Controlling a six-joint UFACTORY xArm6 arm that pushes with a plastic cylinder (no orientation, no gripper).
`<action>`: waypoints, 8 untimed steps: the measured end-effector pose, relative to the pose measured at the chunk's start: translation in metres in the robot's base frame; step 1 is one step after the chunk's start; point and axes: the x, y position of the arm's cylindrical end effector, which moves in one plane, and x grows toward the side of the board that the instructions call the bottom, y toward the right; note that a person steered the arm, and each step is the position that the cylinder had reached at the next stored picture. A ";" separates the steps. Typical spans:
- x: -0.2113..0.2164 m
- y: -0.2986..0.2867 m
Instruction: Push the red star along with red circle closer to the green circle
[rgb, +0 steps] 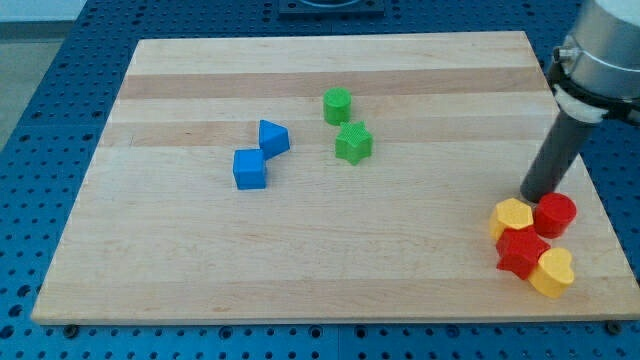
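**Red pair sits at the near right corner, far from the green circle**

On the wooden table (200, 270), going from the view's left: a blue cube (250, 169) and a blue wedge-like block (273, 137) sit touching each other, left of the table's centre and nearer its top edge than its bottom edge. Just to their right, close to the middle of the top half, stands the green circle (338, 105), with a green star (353, 143) just below it, the two nearly touching.

The remaining blocks crowd together by the bottom right corner. A yellow hexagon (512, 217) lies at the cluster's upper left, the red star (522, 252) directly beneath it, and a yellow heart (552, 272) at the lower right, nearest the corner. The red circle (555, 214) sits at the cluster's upper right, close to the right edge and beside the hexagon. Both red blocks are well apart from the green circle.

I carry no pincer, so there is nothing to call open or closed: I end in a plain dark rod. My tip (542, 196) rests at the top of the cluster, just above the gap between the yellow hexagon and the red circle, right against the red circle's upper left.
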 end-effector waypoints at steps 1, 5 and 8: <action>-0.002 0.023; 0.003 0.030; 0.039 0.029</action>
